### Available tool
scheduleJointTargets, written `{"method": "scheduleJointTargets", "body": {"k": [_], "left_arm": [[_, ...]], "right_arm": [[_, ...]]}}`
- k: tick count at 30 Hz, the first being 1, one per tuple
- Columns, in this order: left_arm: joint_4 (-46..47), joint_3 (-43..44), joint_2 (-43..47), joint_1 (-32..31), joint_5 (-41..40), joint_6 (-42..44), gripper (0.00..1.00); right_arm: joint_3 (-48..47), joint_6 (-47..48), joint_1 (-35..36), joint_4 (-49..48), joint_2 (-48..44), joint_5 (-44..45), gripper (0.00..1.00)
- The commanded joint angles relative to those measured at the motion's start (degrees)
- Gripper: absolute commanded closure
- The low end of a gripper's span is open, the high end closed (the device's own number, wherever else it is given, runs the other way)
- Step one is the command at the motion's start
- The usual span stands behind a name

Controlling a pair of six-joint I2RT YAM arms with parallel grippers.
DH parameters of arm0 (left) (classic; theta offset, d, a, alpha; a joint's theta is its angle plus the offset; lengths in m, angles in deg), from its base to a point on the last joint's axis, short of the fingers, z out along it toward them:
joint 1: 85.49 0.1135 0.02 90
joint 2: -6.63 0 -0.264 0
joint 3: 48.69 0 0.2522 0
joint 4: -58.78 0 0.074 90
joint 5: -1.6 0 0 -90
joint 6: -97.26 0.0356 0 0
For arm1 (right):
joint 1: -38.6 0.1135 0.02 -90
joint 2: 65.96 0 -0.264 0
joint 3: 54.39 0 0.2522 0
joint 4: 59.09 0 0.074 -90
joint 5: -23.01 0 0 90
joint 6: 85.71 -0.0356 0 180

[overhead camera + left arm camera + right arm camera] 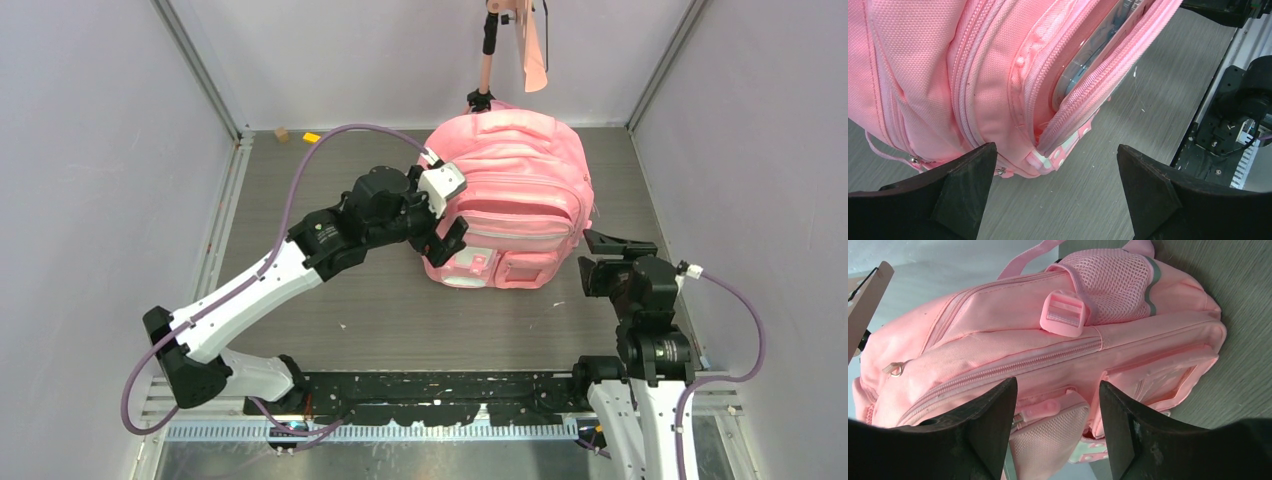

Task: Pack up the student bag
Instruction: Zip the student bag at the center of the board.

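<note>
The student bag (pixel 515 185), a large bright pink backpack, lies on the grey table right of the middle, front pockets facing up. My left gripper (pixel 447 232) is open and empty at the bag's near left corner. In the left wrist view the bag (pixel 923 65) fills the upper left. A front zip pocket gapes open and a clear bluish item (pixel 1083 67) shows inside. My left gripper (pixel 1055 147) hangs well above the table there. My right gripper (pixel 600 258) is open and empty, just right of the bag. It (pixel 1056 381) faces the bag's side (pixel 998 350) with its mesh pocket (pixel 1048 435).
A small wooden block (pixel 282 133) and a yellow piece (pixel 311 137) lie at the back left corner. A pink stand with a card (pixel 533 45) rises behind the bag. Grey walls close in both sides. A black rail (pixel 440 385) runs along the near edge.
</note>
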Motion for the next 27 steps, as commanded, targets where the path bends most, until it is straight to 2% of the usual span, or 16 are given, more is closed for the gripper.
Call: {"method": "scheduleJointTargets", "body": {"k": [1, 10, 16, 19, 25, 27], "left_arm": [[3.0, -0.4, -0.5, 0.2, -1.8, 0.9, 0.11], [3.4, -0.8, -1.7, 0.2, -1.2, 2.2, 0.43], [3.3, -0.9, -2.0, 0.3, -0.9, 2.4, 0.47], [3.5, -1.1, -1.9, 0.2, -0.5, 2.5, 0.54], [3.7, -1.1, -1.7, 0.2, 0.0, 2.8, 0.71], [4.1, -1.3, -1.6, 0.2, 0.1, 2.7, 0.73]], "right_arm": [[1.0, -5.7, -0.2, -8.5, 3.0, -2.3, 0.34], [3.5, -9.7, -0.2, -13.7, 6.6, -4.4, 0.41], [3.0, -10.2, -0.1, -13.6, 6.4, -5.1, 0.44], [2.5, -10.5, 0.0, -12.3, 5.4, -5.1, 0.48], [1.5, -10.7, 0.2, -9.1, 3.0, -4.8, 0.5], [1.8, -11.4, 0.3, -8.9, 2.6, -5.5, 0.5]]}}
